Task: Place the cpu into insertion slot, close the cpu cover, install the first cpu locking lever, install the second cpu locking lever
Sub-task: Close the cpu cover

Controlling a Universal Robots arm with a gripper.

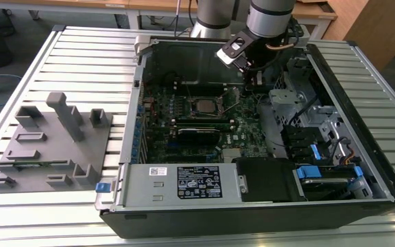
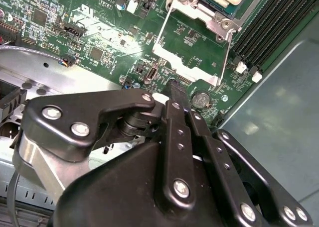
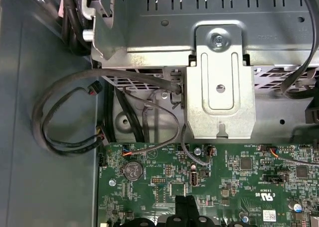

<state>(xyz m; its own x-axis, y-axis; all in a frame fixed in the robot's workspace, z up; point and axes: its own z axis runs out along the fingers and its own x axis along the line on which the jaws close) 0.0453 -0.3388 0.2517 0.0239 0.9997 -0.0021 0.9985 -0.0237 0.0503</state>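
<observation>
Square and flat, the cpu [image 1: 203, 104] sits dull metal top up in the silver-rimmed insertion slot [image 2: 207, 14] on the green circuit board [image 2: 99, 33]. The thin silvery cpu cover [image 2: 192, 70] lies folded open beside it, bare board showing through its window. The black gripper [image 2: 175, 90] hovers near the cover, its fingers pressed together and empty.

The claw [image 2: 175, 90] is matt black with bright silvery screws, the cpu [image 1: 203, 104] has a dull grey metal top, the cpu cover [image 2: 184, 63] is shiny bare metal, the green board [image 2: 99, 33] looks glossy, and the ribbed surface [image 1: 67, 62] is pale satin metal.
</observation>
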